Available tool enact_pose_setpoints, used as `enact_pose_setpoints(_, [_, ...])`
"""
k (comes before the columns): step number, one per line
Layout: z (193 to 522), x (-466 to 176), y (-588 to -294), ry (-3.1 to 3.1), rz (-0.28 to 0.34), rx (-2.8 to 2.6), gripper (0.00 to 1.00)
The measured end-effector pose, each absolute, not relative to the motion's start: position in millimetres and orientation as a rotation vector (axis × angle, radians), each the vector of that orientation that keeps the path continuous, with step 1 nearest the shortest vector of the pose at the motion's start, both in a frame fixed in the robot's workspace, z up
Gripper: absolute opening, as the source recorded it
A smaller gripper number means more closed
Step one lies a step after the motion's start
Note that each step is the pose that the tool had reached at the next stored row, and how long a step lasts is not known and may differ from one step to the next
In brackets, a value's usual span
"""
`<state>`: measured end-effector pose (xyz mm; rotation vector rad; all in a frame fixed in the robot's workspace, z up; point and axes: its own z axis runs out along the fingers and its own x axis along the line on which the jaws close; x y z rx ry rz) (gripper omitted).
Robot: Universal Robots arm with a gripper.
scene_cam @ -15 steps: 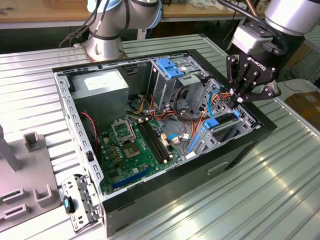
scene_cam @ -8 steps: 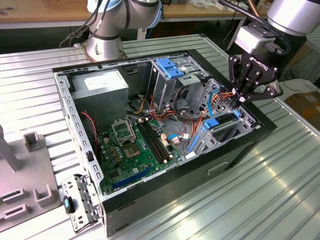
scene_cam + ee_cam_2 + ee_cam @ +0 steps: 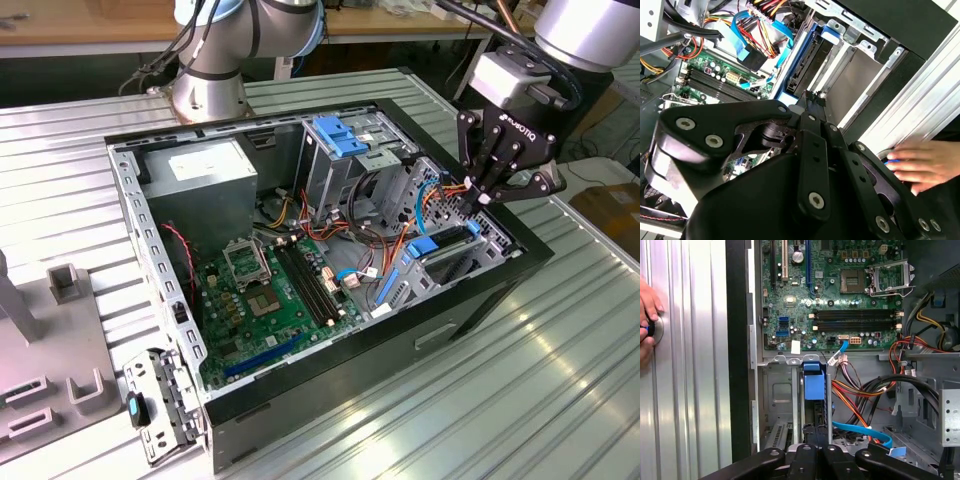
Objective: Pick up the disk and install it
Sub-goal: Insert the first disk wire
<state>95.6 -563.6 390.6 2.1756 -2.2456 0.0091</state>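
Your worktop (image 3: 560, 330) is shiny ribbed metal, the case (image 3: 133, 215) dull grey metal, the latch (image 3: 335, 135) smooth blue plastic, the tool (image 3: 478, 197) dull black.

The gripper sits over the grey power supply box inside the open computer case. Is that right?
Not quite. The gripper sits over the drive bay at the exterior view's right end of the open computer case, well apart from the grey power supply box. The exterior view shows this.

White sticker (image 3: 200, 163) on power supply (image 3: 200, 215), print unreadable
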Motion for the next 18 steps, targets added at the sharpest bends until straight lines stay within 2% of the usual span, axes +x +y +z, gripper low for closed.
enact_pose_setpoints(18, [387, 125, -562, -1.985, 0.036, 2.400, 0.11])
